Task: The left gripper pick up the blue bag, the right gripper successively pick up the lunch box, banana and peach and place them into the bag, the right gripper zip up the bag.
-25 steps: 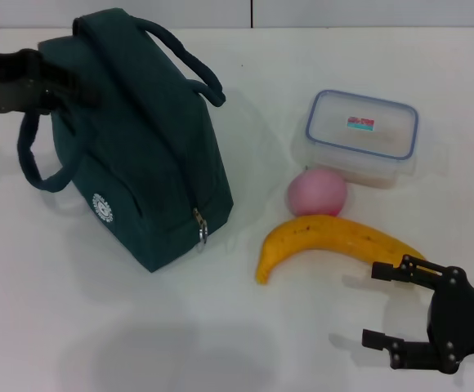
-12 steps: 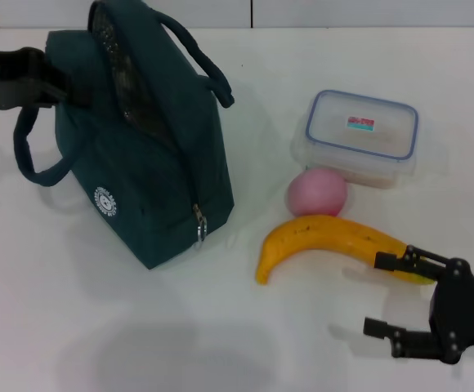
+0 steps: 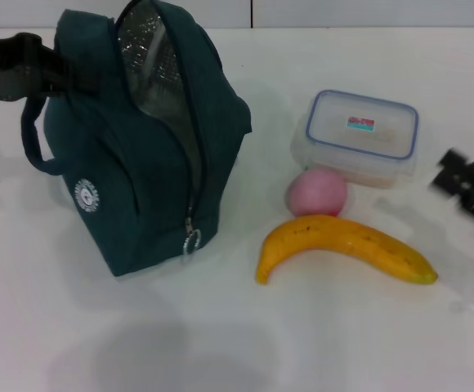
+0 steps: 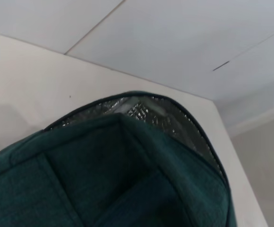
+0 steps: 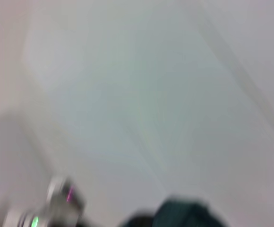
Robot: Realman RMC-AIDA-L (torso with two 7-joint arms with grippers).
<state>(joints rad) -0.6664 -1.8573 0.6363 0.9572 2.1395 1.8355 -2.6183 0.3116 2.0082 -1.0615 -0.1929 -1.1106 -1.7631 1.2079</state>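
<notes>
Since the earlier frame the blue bag point(image 3: 143, 139) has tipped upright with its mouth gaping at upper left, and the right gripper point(image 3: 470, 186) has swung to the right edge, finger state unreadable. Left gripper point(image 3: 16, 67) at the bag's handle, grip hidden. Lunch box point(image 3: 361, 135), peach point(image 3: 316, 193) and banana point(image 3: 339, 245) lie centre-right.

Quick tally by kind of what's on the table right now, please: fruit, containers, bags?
Fruit: 2, the banana and the peach.
Containers: 1, the lunch box.
Bags: 1, the blue bag, unzipped, silvery lining showing.
Total: 4.
</notes>
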